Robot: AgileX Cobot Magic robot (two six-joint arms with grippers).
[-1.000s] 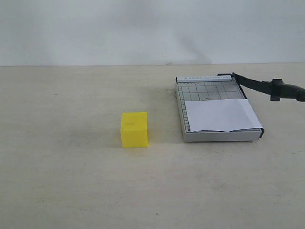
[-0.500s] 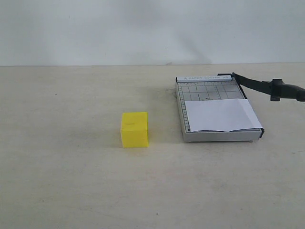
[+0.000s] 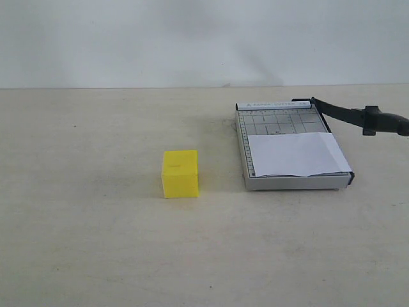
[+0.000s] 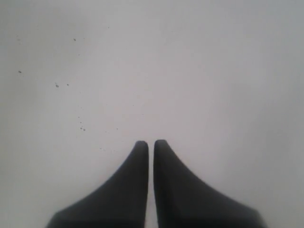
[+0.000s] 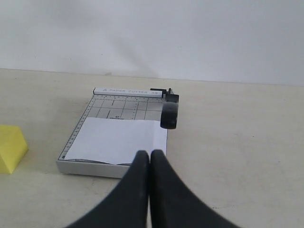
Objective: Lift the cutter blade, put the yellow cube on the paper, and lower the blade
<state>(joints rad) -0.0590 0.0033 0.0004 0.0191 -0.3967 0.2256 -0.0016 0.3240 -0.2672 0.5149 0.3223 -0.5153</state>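
The yellow cube (image 3: 180,173) rests on the table, left of the grey trimmer base (image 3: 281,120). The white paper (image 3: 297,155) lies on the near half of that base. The cutter blade (image 3: 358,116) is raised, its black handle pointing out to the right. In the right wrist view the paper (image 5: 116,140), the blade handle (image 5: 169,114) and a corner of the cube (image 5: 10,148) show beyond my right gripper (image 5: 150,154), which is shut with nothing in it and short of the base. My left gripper (image 4: 151,143) is shut over bare table. Neither gripper shows in the exterior view.
A plain white wall runs along the back of the beige table (image 3: 96,243). The raised blade handle overhangs the right side of the trimmer.
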